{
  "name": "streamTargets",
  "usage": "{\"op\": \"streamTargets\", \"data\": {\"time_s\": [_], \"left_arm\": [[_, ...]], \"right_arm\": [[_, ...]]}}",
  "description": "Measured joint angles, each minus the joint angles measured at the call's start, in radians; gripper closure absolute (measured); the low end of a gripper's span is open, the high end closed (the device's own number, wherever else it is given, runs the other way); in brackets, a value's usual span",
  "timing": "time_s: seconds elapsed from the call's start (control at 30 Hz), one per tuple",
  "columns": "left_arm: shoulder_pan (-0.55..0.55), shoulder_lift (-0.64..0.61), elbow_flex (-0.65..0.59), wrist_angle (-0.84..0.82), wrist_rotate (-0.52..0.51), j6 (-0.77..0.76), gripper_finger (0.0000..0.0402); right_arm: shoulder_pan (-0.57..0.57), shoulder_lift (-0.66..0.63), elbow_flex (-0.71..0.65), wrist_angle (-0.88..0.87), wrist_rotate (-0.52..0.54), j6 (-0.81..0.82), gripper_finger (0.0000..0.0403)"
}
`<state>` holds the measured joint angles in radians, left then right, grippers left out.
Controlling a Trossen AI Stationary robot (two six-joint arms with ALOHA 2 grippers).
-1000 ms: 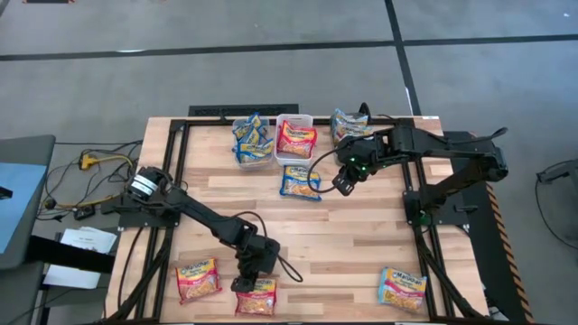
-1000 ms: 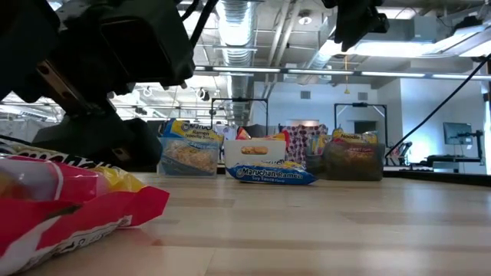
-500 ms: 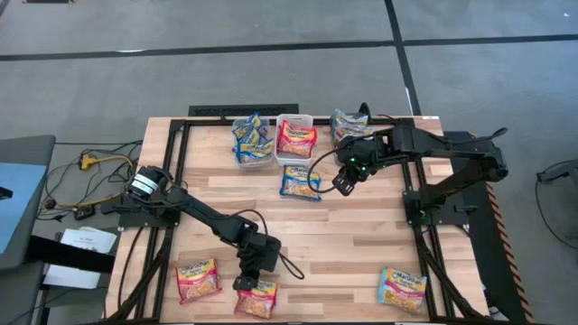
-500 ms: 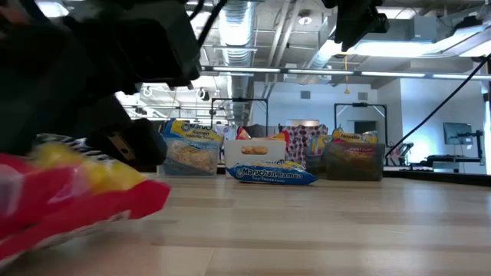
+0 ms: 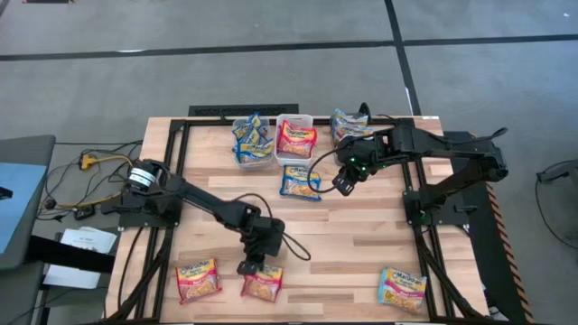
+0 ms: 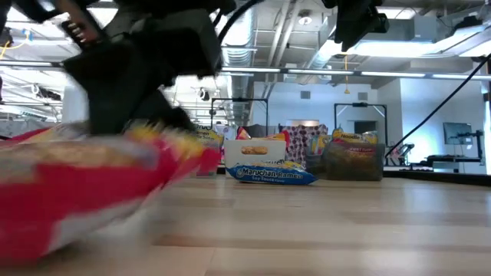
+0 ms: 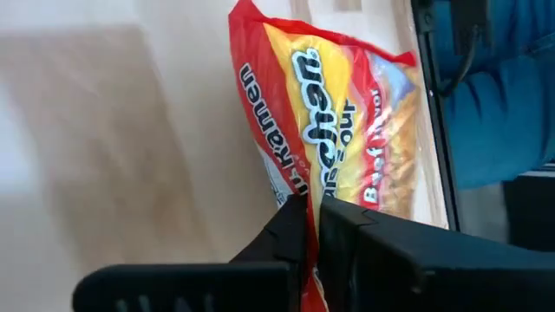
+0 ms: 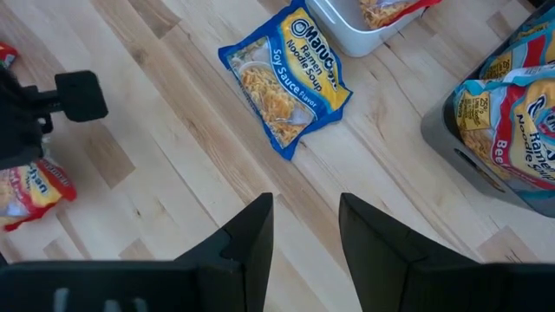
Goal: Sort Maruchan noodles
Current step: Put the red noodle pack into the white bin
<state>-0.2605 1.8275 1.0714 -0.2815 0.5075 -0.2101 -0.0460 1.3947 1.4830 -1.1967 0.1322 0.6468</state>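
The left gripper point(image 5: 247, 268) pinches a red noodle packet point(image 5: 262, 283) near the bench's front edge. The right gripper point(image 8: 303, 227) hangs open.

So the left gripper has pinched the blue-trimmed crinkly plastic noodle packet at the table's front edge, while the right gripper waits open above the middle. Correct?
Not quite: the packet in the left gripper is the red-trimmed crinkly plastic noodle packet, not a blue one, as the left wrist view shows. The rest holds; the right gripper waits open.
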Motion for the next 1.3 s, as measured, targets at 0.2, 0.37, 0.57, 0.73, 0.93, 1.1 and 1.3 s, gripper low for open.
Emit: {"op": "streamTargets", "data": {"time_s": [0.2,0.37,0.57,0.73,0.93,1.1,1.3], "left_arm": [[0.06,-0.078,0.084,-0.156,-0.101,0.163,0.0401],[0.12,-0.123,0.169,-0.311,-0.316,0.304,0.0401],[0.212,-0.167,0.236,-0.382,-0.532,0.416,0.0401],[0.303,-0.218,0.248,-0.391,-0.592,0.502,0.0401],[0.435,-0.26,0.249,-0.305,-0.666,0.623,0.0401],[0.533,-0.259,0.249,-0.173,-0.723,0.762,0.0401],[0.605,-0.255,0.249,-0.023,-0.744,0.88,0.0401]], "right_arm": [[0.0,0.0,0.0,0.0,0.0,0.0,0.0246],[0.0,0.0,0.0,0.001,0.001,0.0,0.0246],[0.0,0.0,0.0,0.021,0.001,0.0,0.0246],[0.0,0.0,0.0,0.033,0.002,0.0,0.0246],[0.0,0.0,0.0,0.037,0.002,0.0,0.0246],[0.0,0.0,0.0,0.058,0.003,-0.001,0.0246],[0.0,0.0,0.0,0.072,0.003,-0.003,0.0246]]}}
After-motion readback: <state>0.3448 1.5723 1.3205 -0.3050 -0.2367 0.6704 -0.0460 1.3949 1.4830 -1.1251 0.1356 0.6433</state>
